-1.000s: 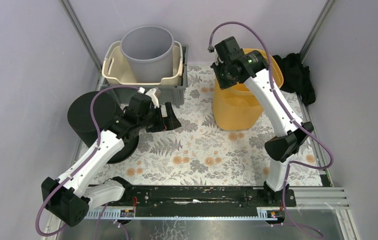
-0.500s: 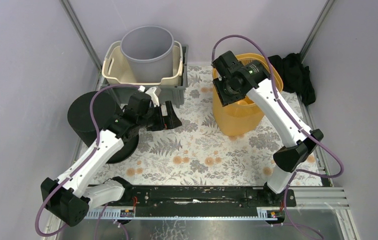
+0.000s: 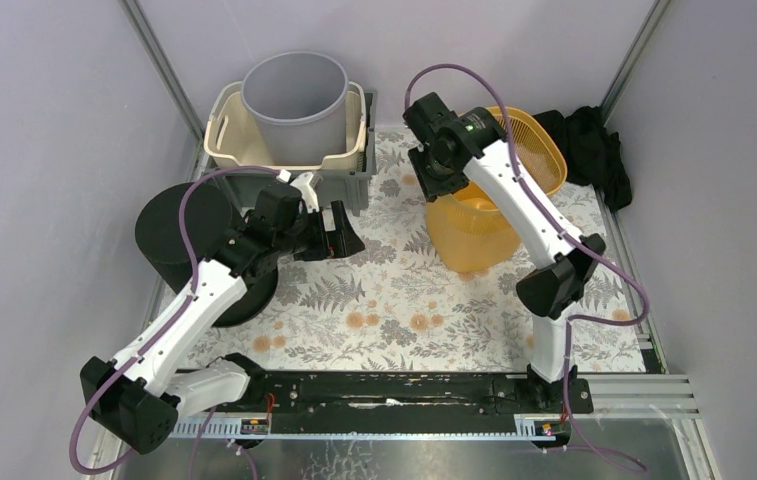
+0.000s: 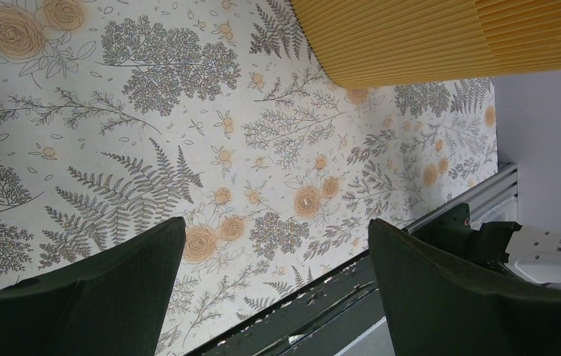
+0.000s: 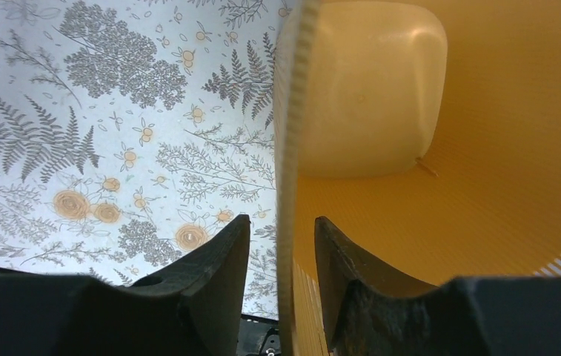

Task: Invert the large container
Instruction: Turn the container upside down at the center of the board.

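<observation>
We judge the tipping step not yet begun: the right gripper [image 5: 281,226] straddles the upright yellow basket's [image 3: 469,235] rim with its jaws slightly apart, while the left gripper [image 4: 275,230] gapes idle. Next we need a firm clamp, then a roll-over.

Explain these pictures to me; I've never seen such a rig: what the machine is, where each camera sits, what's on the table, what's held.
These are two robot arms, the left arm and the right arm, bolted at the table's near edge, each ending in a two-finger pincer. The wide picture comes from a camera fixed above and behind them; the other two from cameras on the wrists, showing each pincer's dark fingers. On the flower-patterned table stand a yellow basket and a black cylinder; behind, a grey bucket sits in a beige tub. The left pincer is wide open and empty. The right pincer straddles the basket's rim, one finger inside, one outside, a gap showing on each side, so nothing is clamped.
</observation>
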Controlling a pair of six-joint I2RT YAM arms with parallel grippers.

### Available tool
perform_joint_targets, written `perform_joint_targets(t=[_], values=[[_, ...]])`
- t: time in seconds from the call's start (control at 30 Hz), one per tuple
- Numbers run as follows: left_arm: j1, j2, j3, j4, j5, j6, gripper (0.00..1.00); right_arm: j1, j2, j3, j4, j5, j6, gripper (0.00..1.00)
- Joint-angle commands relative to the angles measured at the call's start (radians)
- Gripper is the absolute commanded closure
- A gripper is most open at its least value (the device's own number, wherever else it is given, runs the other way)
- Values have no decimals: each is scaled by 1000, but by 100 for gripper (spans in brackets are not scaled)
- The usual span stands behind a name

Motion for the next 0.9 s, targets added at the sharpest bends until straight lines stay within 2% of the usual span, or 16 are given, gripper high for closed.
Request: perform_joint_targets(t=[0.0, 0.17, 0.27, 0.33, 0.37, 0.63, 0.87], values=[[-7, -14, 22, 13, 11, 15, 0, 2, 43, 61, -2, -19, -1, 57], [-6, -16, 18, 13, 11, 15, 0, 2, 59, 54, -7, -16, 4, 65], [-7, -17, 19, 13, 11, 15, 0, 2, 55, 44, -8, -21, 4, 80], [-7, -17, 18, 13, 11, 14, 0, 2, 49, 49, -8, -23, 4, 96], [-7, -18, 16, 13, 11, 14, 0, 2, 45, 53, -5, -22, 6, 100], [-7, -26, 14, 17, 11, 12, 0, 2, -24, 121, 20, -42, 10, 100], [-7, -39, 26, 16, 9, 11, 0, 1, -147, 89, 85, -43, 13, 100]])
